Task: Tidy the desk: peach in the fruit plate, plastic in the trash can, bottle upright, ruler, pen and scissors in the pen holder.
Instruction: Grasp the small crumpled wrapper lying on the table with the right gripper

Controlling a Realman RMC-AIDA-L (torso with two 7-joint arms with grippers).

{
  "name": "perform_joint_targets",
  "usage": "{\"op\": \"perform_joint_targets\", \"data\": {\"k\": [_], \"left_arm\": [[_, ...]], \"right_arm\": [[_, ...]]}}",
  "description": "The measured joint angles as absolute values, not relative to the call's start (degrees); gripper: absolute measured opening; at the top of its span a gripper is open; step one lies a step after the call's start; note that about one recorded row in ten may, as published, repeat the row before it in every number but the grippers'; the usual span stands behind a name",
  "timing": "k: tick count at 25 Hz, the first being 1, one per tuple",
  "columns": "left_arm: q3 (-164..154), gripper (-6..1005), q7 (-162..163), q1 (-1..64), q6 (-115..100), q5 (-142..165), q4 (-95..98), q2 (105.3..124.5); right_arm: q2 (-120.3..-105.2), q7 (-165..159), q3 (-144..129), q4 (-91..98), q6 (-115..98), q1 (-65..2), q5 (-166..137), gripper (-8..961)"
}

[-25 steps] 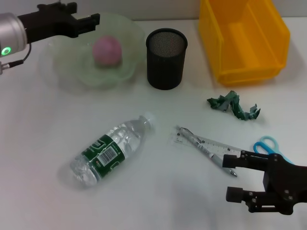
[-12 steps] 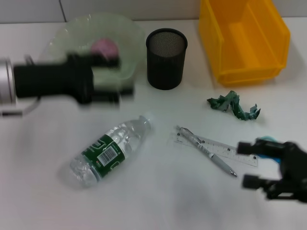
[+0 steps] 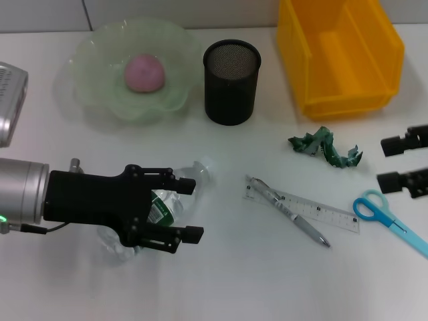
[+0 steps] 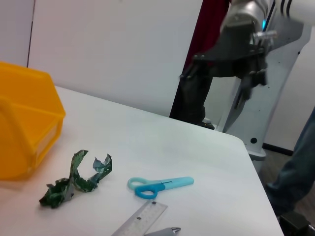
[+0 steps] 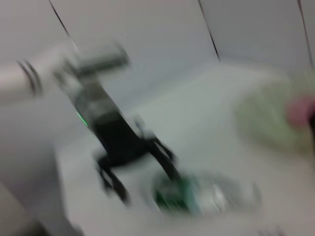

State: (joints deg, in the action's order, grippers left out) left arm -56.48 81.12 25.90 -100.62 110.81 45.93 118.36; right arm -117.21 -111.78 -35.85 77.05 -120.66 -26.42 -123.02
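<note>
Items on the desk, as we are counting them: one peach (image 3: 145, 72) sitting in one green fruit plate (image 3: 90, 67), one black mesh pen holder (image 3: 231, 81) just beside the plate, one yellow bin (image 3: 338, 53), one crumpled green plastic scrap (image 3: 325, 150) in front of the bin, one water bottle (image 3: 175, 194) lying on its side, one pen (image 3: 287, 211) lying across one clear ruler (image 3: 314, 211), and one pair of blue scissors (image 3: 388, 219) near the desk's right edge.

We are seeing the left gripper (image 3: 189, 210) stretching over the bottle, its fingers spread wide. The right gripper (image 3: 393, 162) is hanging at the right edge, between the plastic scrap and the scissors, fingers parted and holding nothing.

A second ago our left gripper was hovering up by the fruit plate; it is now sitting over the bottle. Our right gripper was hovering low over the ruler's end and hiding most of the scissors; it is now farther back, leaving the scissors showing fully. The desk items are lying where they were.
</note>
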Motion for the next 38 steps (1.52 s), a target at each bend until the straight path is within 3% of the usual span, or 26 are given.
{"op": "perform_joint_targets", "data": {"k": [7,38], "left_arm": [[-56.60,839,81.34,25.87,-102.03,110.68,46.29,118.28],[-57.21,834,82.80,28.12,-104.47,111.70,47.31,118.24]], "right_arm": [[-119.28,-129.03,-60.00,89.19,-109.08,-31.72,-145.64,785],[-119.54,-134.68,-79.78,65.44,-70.32,-35.23,-148.43,749]]}}
